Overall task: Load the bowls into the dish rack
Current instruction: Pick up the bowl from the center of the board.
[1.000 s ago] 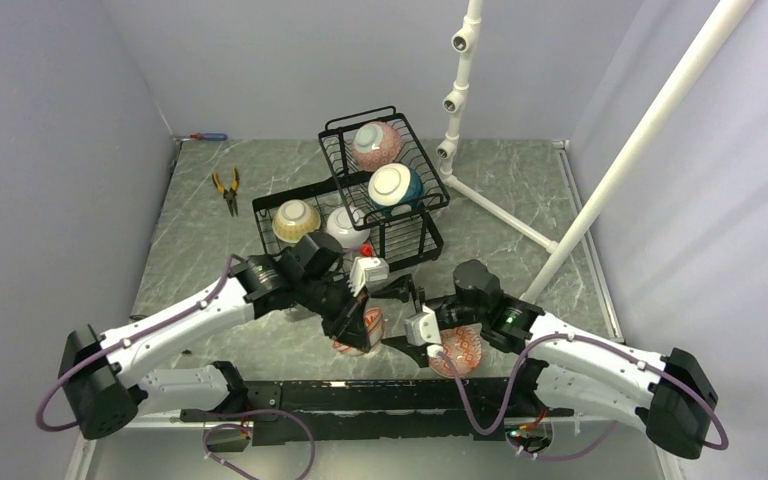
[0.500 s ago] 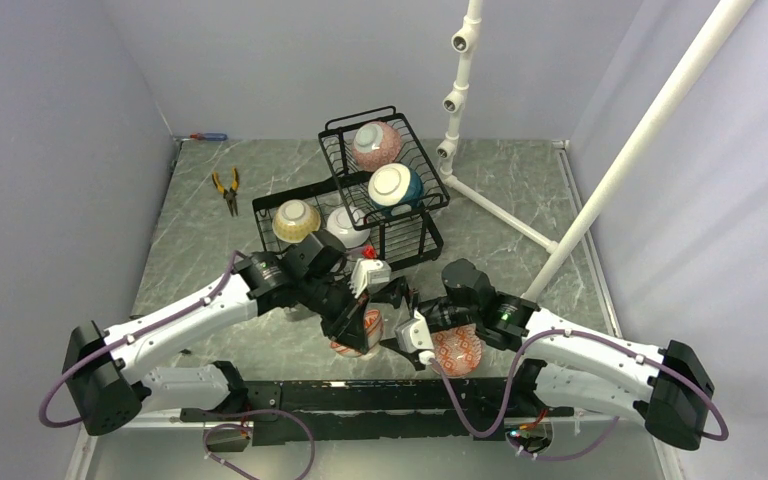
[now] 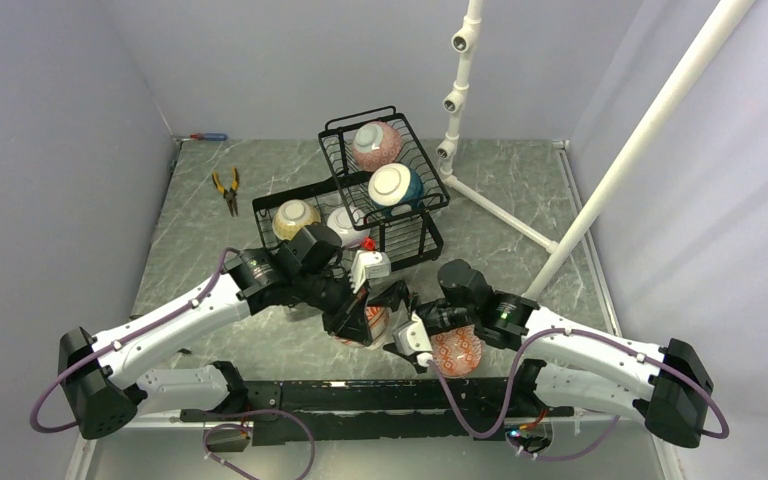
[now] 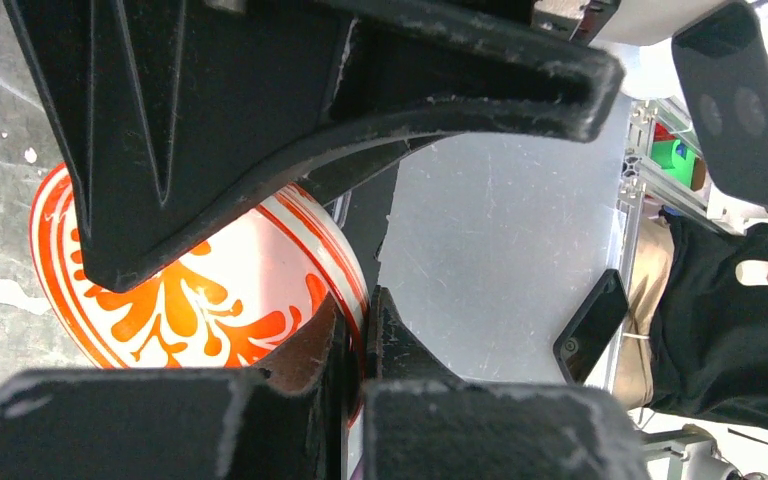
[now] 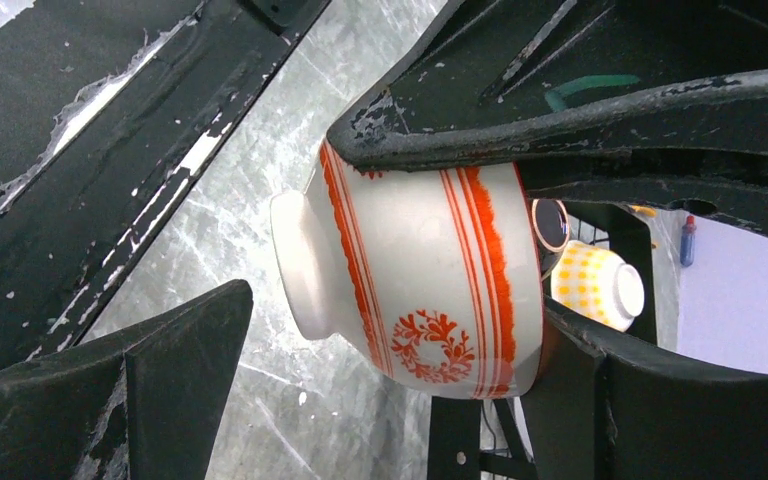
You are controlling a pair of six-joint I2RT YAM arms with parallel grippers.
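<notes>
Marbled grey table (image 3: 520, 200), walled on three sides. One white pipe stand (image 3: 457, 100) at the far right, its upright just beside the rack's raised tier, with a long slanted pipe crossing the right side. One black wire dish rack (image 3: 425, 235) at centre-far: a low slotted base and a raised basket tier set askew above it. Two arms reach in from the near edge and meet just in front of the rack; the left arm's wrist overlaps the base's near edge. Six bowls counted. Two sit in the raised tier: a pink bowl (image 3: 377, 143) and a teal-and-white bowl (image 3: 393, 186). Two sit in the base: a cream-yellow bowl (image 3: 295, 218) and a white bowl (image 3: 343, 224), partly hidden. Two are out of the rack. The first, a red-patterned bowl (image 5: 420, 270), is tipped on its side, with the left gripper (image 4: 360, 320) pinched tight on its rim. The right gripper (image 3: 407, 335) is spread wide, its fingers flanking that same bowl; contact cannot be told. A second red-patterned bowl (image 3: 457, 350) lies on the table at the near edge, partly covered by the right wrist. One pair of orange-handled pliers (image 3: 227, 188) lies far left, well apart from the rack. One small red-and-blue tool (image 3: 208, 136) lies against the back wall.
</notes>
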